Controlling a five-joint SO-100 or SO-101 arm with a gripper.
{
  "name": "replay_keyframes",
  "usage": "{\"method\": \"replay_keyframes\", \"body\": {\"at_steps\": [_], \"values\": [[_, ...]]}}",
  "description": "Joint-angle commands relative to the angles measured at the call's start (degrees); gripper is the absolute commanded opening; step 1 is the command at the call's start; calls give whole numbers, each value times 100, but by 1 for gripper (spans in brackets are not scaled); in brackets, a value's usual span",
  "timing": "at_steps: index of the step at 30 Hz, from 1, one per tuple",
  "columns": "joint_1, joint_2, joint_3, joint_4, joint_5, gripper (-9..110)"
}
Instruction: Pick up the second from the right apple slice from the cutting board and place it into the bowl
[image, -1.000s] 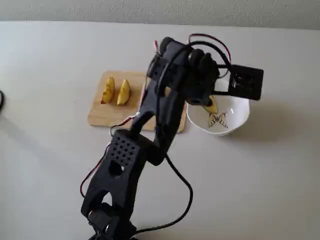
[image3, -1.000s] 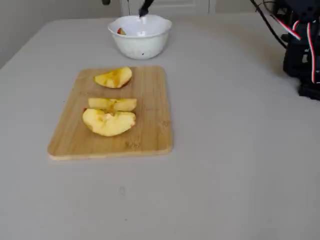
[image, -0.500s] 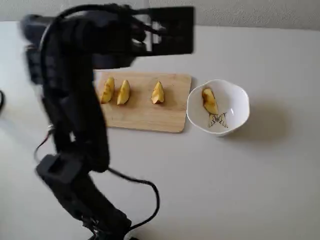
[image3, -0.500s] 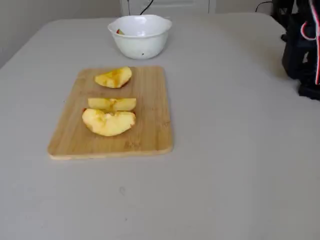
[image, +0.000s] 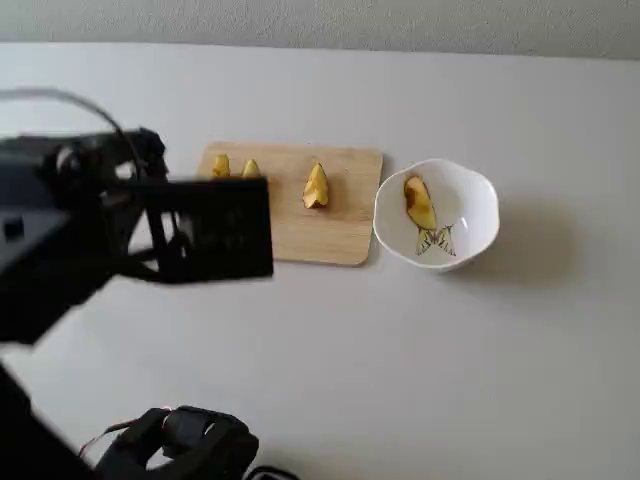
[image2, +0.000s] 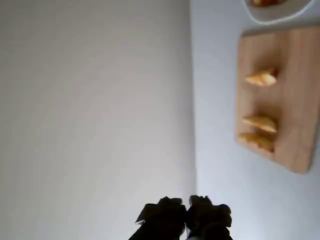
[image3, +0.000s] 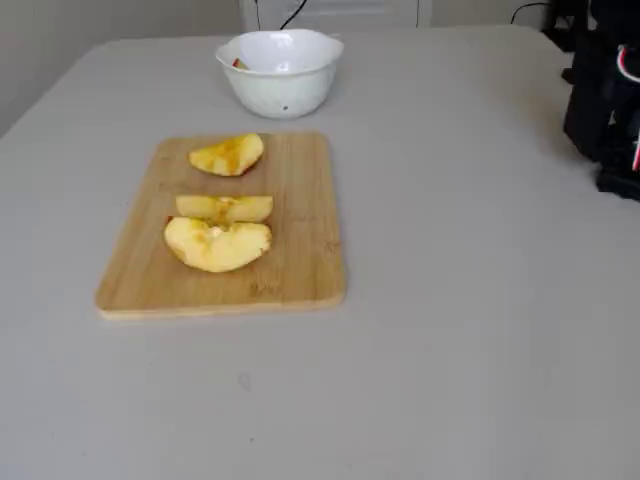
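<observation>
In a fixed view from above, we see the cutting board (image: 300, 205) lying on the pale desk (image: 400, 350), with the white bowl (image: 437, 213) just beside its right edge. One apple slice (image: 419, 203) lies inside the bowl, against the inner wall above the small dark drawing on the bottom. On the board, a single wedge (image: 316, 186) sits right of the middle, and two more wedges (image: 234, 167) show near the far left corner, partly hidden by the black arm (image: 130, 230) that fills the left of the picture. The end effector cannot be made out here. In the wrist view, the end effector (image2: 188, 207) enters from the bottom edge as two dark fingertips pressed together with nothing between them, held up off the desk and well apart from the board (image2: 290, 100). Three wedges (image2: 261, 78) lie in a row along the board, and the bowl's rim (image2: 272, 17) shows at the top right with a bit of yellow inside it. In another fixed view, low and close to the desk, the board (image3: 290, 275) is in front with three wedges (image3: 217, 244) on it, the nearest two almost touching and the third apart toward the bowl (image3: 281, 72), which stands behind the board. A trace of the slice shows just over the bowl's rim on the left.
</observation>
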Motion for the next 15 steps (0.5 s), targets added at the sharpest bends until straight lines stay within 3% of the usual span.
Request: {"method": "replay_keyframes", "body": {"at_steps": [1,9,15], "values": [[475,2900,4078,-1652,-668,0],[1230,4377,7559,-2856,-1107,0],[1257,4447,8938,-2979,-1160,0]]}}
